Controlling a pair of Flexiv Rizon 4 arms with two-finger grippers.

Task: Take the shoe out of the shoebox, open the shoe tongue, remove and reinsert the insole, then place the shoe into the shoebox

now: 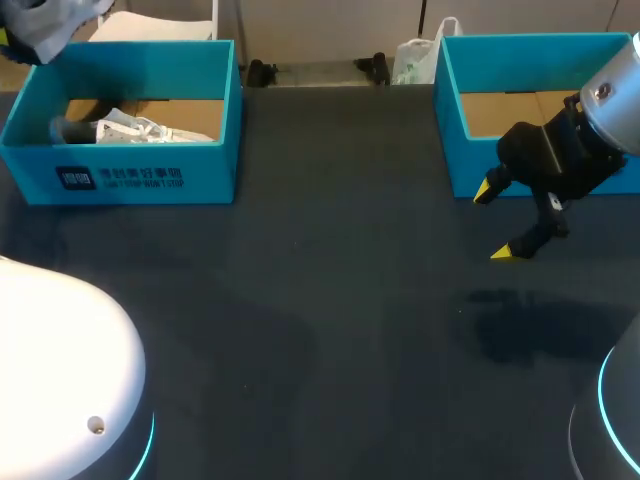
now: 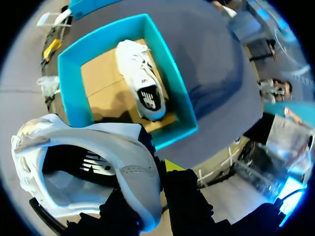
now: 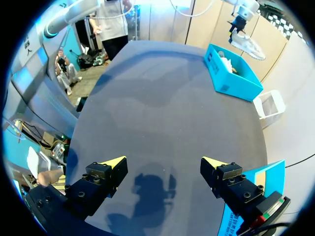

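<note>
The white shoe [image 2: 88, 162] hangs above the far left shoebox [image 2: 74, 83], its heel edge pinched between the left fingers [image 2: 184, 196]. A second shoe [image 2: 142, 83] lies inside this shoebox. The right fingers [image 3: 98, 179] stand wide apart and hold nothing, over the desk [image 1: 330, 280], just near of the far right box [image 1: 450, 150].

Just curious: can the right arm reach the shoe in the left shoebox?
Probably not easily: the right arm sits far across the table, and the held shoe hangs over that shoebox.

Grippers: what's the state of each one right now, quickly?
Left gripper: shut on the white shoe, held above the shoebox.
Right gripper: open, holding nothing.
</note>
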